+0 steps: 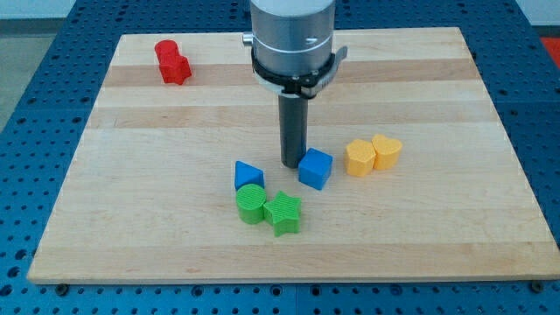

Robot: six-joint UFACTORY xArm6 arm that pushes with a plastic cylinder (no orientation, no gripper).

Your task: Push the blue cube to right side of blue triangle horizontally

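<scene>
The blue cube (316,168) sits near the middle of the wooden board (131,227). The blue triangle (248,175) lies to its left, with a gap between them. My tip (292,164) stands in that gap, right against the cube's upper left side. The rod rises from there to the arm's grey body at the view's top.
A green cylinder (251,204) and a green star (284,213) lie just below the blue triangle. Two yellow blocks (374,155) sit side by side to the right of the cube. Two red blocks lie touching at the top left.
</scene>
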